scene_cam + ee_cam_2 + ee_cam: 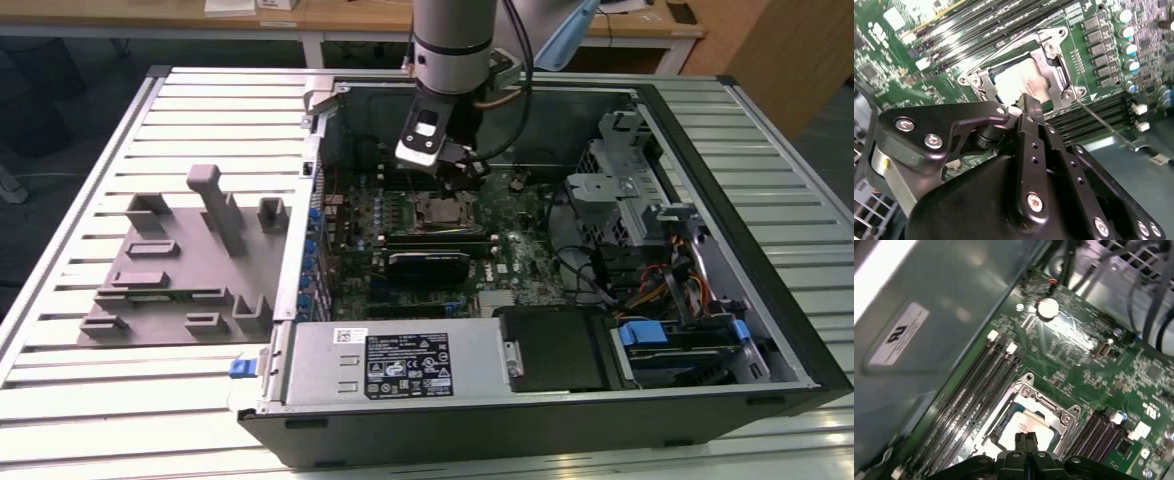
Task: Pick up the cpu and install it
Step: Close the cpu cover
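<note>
Over the socket frame (1054,52) on the motherboard (1079,355), inside the open computer case (747,180), your gripper (1026,439) hangs with its jaws pressed together and nothing visible between them. The cpu (1016,82) lies flat inside that frame, its silvery top showing just under the tips. In both wrist views the tips look to be at or barely above the plate, and you cannot tell whether they touch it.

Read this as the seating step, with the chip already placed and the job being to settle it without harm. Centre the closed tips over the middle of the plate, not toward an edge, so any press lands evenly and the chip does not tip on one corner. Move only straight along the tool's axis, since a sideways drag would likely slide the chip across the fine contacts underneath.

Check that all four edges of the cpu sit level within the frame. An edge riding high would suggest it has missed its keys, and more force is the wrong answer there.

Mind the wire lever (1101,122), which reaches out from the frame's corner alongside the memory slots (1089,117), and the frame's raised screw corners. Give each of them room as you work.
</note>
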`<state>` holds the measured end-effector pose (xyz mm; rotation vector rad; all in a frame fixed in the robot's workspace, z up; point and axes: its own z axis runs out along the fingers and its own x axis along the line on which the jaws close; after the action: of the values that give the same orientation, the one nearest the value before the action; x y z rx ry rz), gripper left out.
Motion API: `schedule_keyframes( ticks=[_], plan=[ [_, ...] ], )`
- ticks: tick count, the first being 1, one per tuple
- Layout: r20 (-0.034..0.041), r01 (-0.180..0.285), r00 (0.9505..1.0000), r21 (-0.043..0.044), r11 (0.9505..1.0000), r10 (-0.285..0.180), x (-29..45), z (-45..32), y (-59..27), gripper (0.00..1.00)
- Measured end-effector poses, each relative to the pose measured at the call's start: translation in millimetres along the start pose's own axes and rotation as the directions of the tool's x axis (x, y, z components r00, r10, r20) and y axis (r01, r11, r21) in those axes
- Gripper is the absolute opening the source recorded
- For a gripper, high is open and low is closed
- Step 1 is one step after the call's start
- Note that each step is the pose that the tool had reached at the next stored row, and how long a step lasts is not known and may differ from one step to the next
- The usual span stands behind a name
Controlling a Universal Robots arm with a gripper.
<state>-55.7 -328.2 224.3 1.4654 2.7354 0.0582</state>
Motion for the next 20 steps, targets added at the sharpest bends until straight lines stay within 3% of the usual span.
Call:
schedule_keyframes(
  ticks=[5, 10, 15, 20],
  plan=[
    [-0.0044, 0.09, 0.9959, -0.0016, 0.9959, -0.09, 0.0, 0.1, 0.0, 0.11],
    [-0.0086, 0.18, 0.9836, -0.0035, 0.9836, -0.18, 0.0, 0.1, 0.0, 0.11],
    [-0.0126, 0.269, 0.9629, -0.0056, 0.963, -0.269, 0.0, 0.2, 0.0, 0.11],
    [-0.015, 0.355, 0.9346, -0.0063, 0.9347, -0.355, 0.0, 0.2, -0.1, 0.11]
  ],
)
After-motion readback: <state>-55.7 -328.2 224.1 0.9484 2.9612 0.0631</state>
